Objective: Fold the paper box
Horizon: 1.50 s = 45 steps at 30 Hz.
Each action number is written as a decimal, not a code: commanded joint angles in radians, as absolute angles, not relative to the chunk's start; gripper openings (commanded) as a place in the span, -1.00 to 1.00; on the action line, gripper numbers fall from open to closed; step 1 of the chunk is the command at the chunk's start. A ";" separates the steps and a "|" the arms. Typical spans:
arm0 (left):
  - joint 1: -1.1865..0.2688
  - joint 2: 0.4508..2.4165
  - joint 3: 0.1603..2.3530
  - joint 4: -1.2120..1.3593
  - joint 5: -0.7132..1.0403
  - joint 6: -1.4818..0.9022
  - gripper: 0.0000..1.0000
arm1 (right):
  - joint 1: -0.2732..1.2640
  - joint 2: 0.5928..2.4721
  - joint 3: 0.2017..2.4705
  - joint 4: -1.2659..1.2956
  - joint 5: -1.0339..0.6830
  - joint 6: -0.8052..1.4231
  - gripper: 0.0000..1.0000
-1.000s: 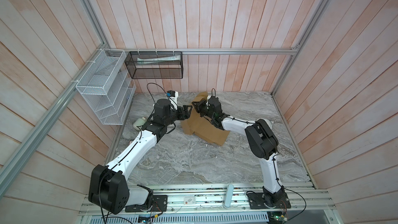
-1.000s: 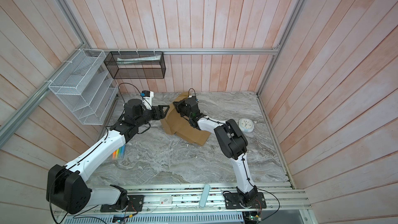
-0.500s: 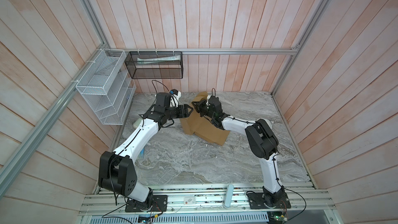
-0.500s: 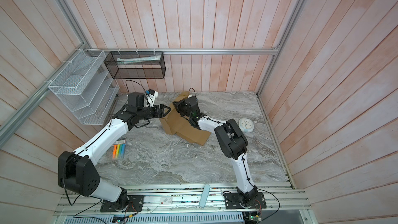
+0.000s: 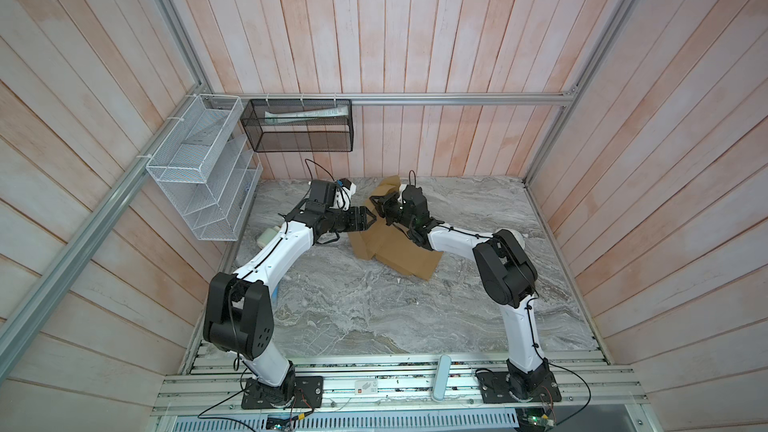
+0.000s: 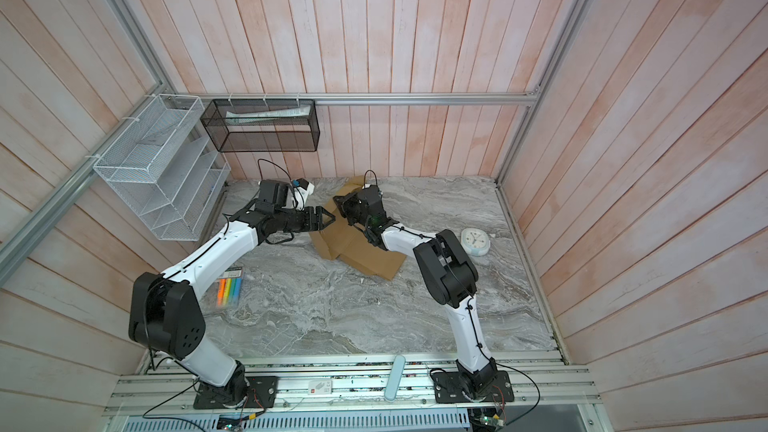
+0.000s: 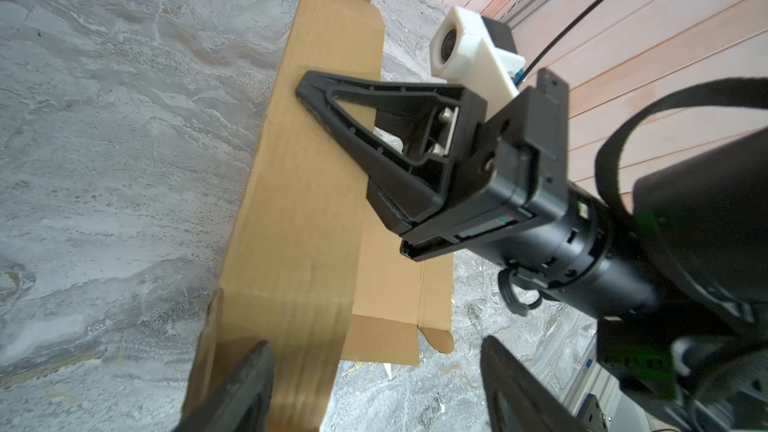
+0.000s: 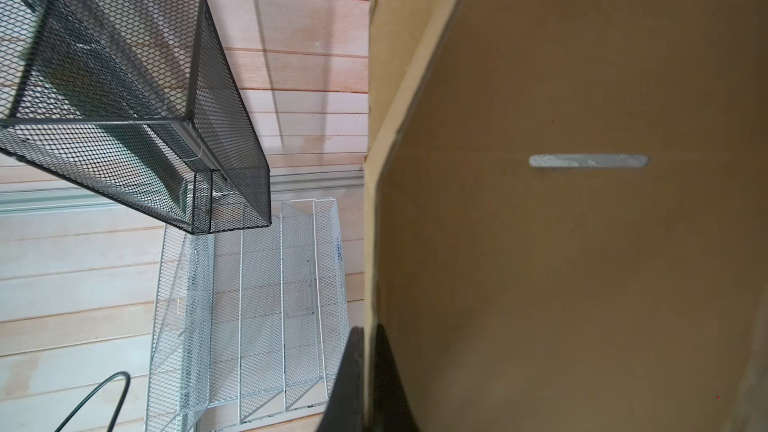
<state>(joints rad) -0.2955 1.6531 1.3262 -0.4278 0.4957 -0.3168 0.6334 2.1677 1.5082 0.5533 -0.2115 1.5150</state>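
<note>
The paper box (image 5: 395,249) (image 6: 361,253) is brown cardboard lying partly folded at the back of the marble table, with one panel raised. My right gripper (image 5: 379,205) (image 6: 341,206) is shut on the edge of that raised panel (image 8: 582,263), its tips (image 8: 369,367) pinching the board. A narrow slit (image 8: 588,160) shows in the panel. In the left wrist view the right gripper's black finger (image 7: 357,126) lies against the cardboard (image 7: 299,209). My left gripper (image 5: 365,220) (image 6: 328,218) (image 7: 374,388) is open at the box's left side, holding nothing, and the raised panel's lower edge lies between its fingers.
A white wire rack (image 5: 199,176) and a black mesh basket (image 5: 297,126) hang on the back-left walls. A white clock (image 6: 476,241) lies right of the right arm. Coloured markers (image 6: 228,288) lie by the left arm. A white object (image 5: 268,236) sits at the left table edge.
My left arm has come down and its open gripper has slid a little to the right, closer to the box. The right gripper has kept its hold on the panel.
</note>
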 commanded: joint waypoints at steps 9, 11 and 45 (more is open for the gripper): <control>-0.294 1.710 1.348 -0.366 0.585 -0.326 0.56 | 0.631 2.207 1.526 0.602 -0.232 1.538 -1.00; -0.295 1.715 1.347 -0.351 0.603 -0.329 0.54 | 0.631 2.209 1.525 0.617 -0.232 1.545 -1.00; -0.210 1.319 1.066 -0.304 0.465 -0.340 0.37 | 0.628 2.208 1.484 0.722 -0.252 1.582 -1.00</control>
<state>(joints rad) -0.2066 1.3540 1.1183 -0.2516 0.5259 -0.3733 0.6258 2.1960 1.4647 0.6895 -0.2295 1.5715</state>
